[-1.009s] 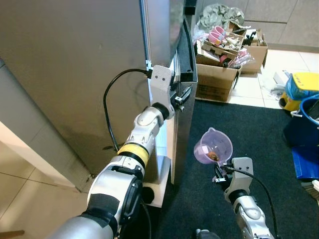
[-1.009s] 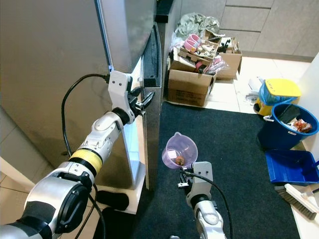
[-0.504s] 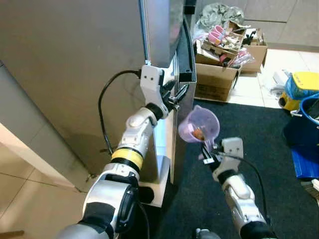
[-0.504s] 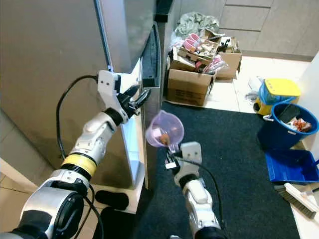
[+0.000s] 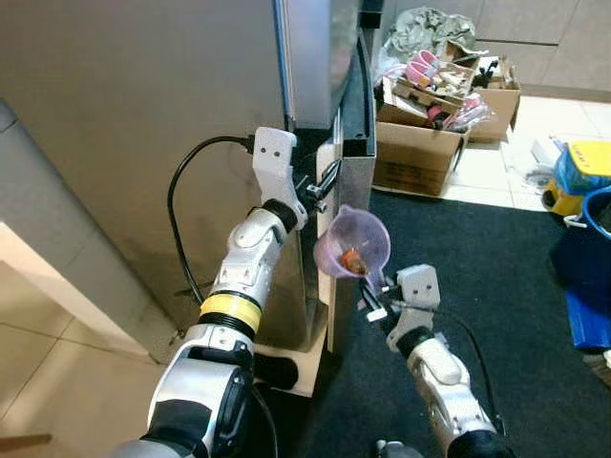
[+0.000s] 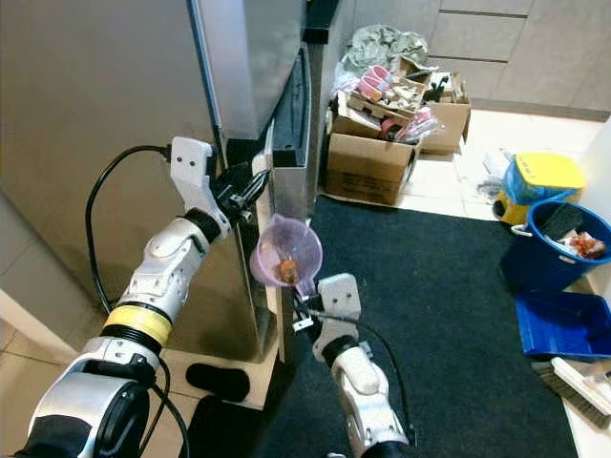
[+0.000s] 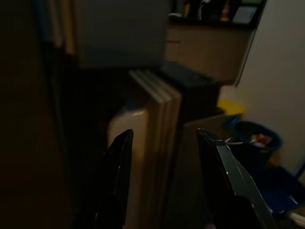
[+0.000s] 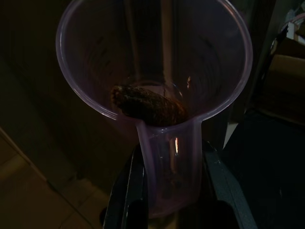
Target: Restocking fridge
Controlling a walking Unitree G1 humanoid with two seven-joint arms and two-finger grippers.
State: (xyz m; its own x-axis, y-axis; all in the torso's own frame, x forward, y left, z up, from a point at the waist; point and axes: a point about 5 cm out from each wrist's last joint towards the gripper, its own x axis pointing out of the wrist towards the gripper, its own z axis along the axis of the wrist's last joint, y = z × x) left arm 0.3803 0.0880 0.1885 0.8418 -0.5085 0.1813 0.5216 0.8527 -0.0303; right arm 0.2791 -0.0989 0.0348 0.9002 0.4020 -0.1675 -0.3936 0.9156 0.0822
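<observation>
Kitchen, tiled floor w/ dark rug (image 5: 496, 258); cardboard boxes (image 5: 420, 153) of clutter and a blue bucket (image 6: 558, 243) further back. Grey fridge (image 5: 143, 124) w/ its door (image 5: 348, 181) ajar. Left end effector (image 5: 318, 184) up at the door's edge, fingers apart, holding nothing. Right end effector (image 8: 167, 191) clamped on the handle of a clear purple cup (image 5: 351, 254), raised just beside the door edge; brownish food piece (image 8: 145, 105) lies inside it.

Eye views bright; wrist views dim
</observation>
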